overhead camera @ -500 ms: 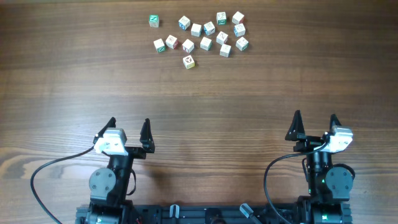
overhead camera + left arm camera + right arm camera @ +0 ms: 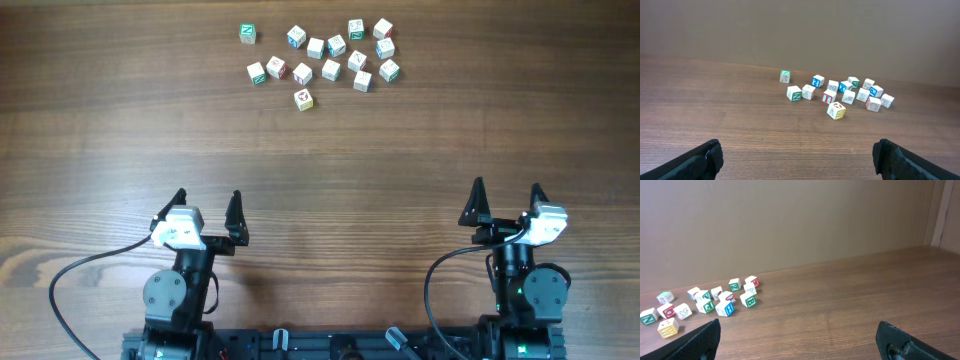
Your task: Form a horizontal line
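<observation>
Overhead view high above, looking straight down on the whole table (image 2: 320,150), both wrist views low over the tabletop, facing forward toward the back wall (image 2: 800,30), all three sharing the distant scattered cubes (image 2: 325,55)

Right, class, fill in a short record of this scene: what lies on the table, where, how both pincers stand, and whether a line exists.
table: wooden
letter cubes: about fifteen, scattered loosely at the far side
nearest cube: yellowish, alone in front of the cluster
left pincer: open, empty, at the near edge
right pincer: open, empty, at the near edge
line formed: not yet
</observation>
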